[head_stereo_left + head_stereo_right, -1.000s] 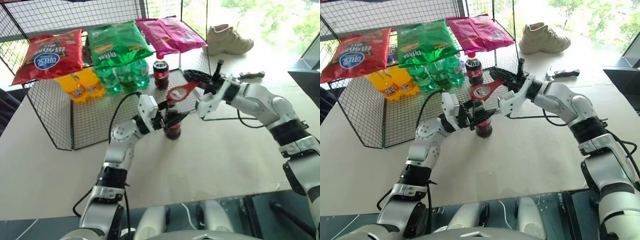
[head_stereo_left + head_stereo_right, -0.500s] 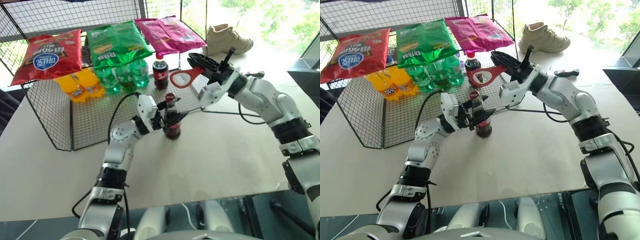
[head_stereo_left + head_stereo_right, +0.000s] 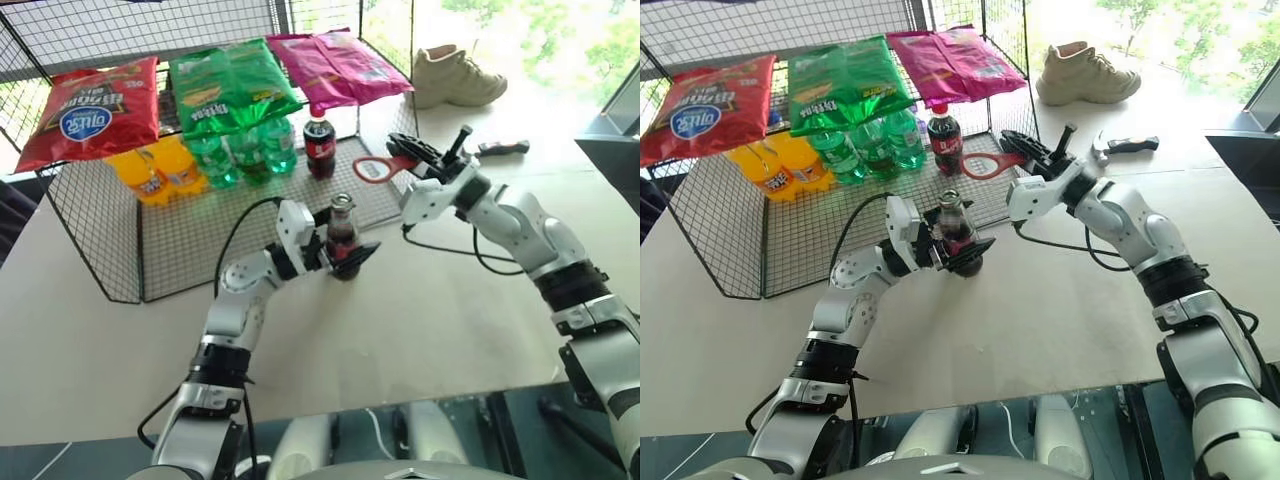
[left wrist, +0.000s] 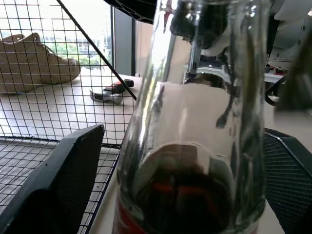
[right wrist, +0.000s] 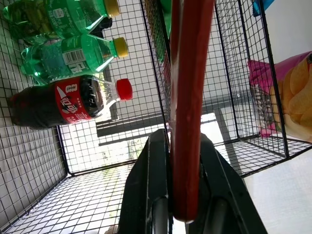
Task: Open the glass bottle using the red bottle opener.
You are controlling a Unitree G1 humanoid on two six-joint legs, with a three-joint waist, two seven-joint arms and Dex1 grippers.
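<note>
the bottle (image 3: 341,232) stands upright on the table (image 3: 440,310), just in front of the wire rack (image 3: 120,240), between the spread fingers of the left gripper (image 3: 345,252); a gap is seen on each side of the glass in the left wrist view, so it is not clamped. the opener (image 3: 378,168) is pinched by its handle in the closed right gripper (image 3: 412,156), held above the table beyond and to the right of the bottle, its head over the rack's front corner. a plastic cola bottle (image 3: 320,148), green bottles (image 3: 245,152) and orange bottles (image 3: 160,168) are crowded in the rack, under snack bags (image 3: 235,85). a shoe (image 3: 455,78) and a folding tool (image 3: 500,150) lie farther off to the right. the handle between the fingers is shown closely by the right wrist view. bare table is left in front of the bottle.
</note>
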